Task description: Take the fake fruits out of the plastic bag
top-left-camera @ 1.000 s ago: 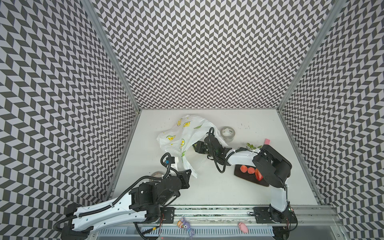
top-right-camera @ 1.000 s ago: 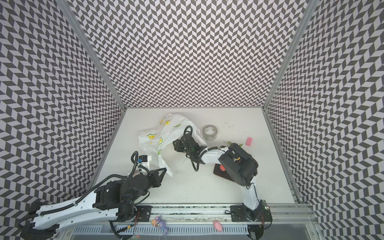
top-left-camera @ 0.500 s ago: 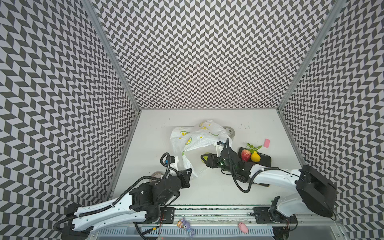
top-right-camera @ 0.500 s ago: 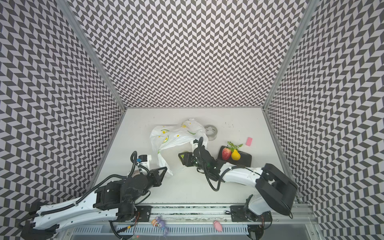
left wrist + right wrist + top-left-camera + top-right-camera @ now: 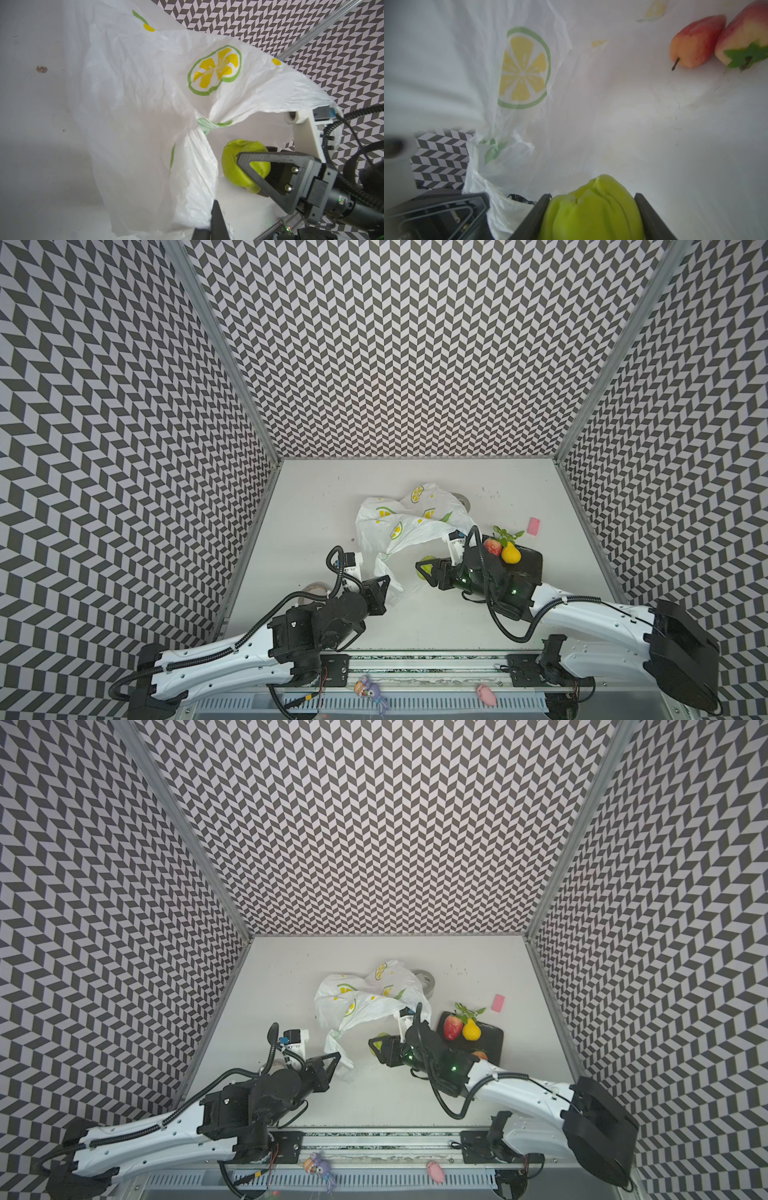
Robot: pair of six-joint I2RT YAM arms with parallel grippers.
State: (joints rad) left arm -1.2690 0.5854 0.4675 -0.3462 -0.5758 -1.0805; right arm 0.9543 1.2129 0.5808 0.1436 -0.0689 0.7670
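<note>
Grip on a green ribbed fruit [image 5: 424, 561] just beside the plastic bag [image 5: 399, 522].

The right gripper [image 5: 423, 570] clamps this fruit between its jaws at the bag's near right edge, and the right wrist view cuts off the fruit's lower half. The left gripper [image 5: 384, 583] is pinched shut on the bag's near tail. In the left wrist view only its fingertips [image 5: 216, 216] show. Two red-yellow fruits [image 5: 695, 41] appear only in the right wrist view, and whether they lie inside the bag is unclear. To the right of the bag, both top views show a strawberry [image 5: 492, 546] and a yellow pear [image 5: 511, 553] on a black tray [image 5: 530, 562], which the right arm partly hides. A tape roll [image 5: 426, 979] peeks out from behind the bag.
</note>
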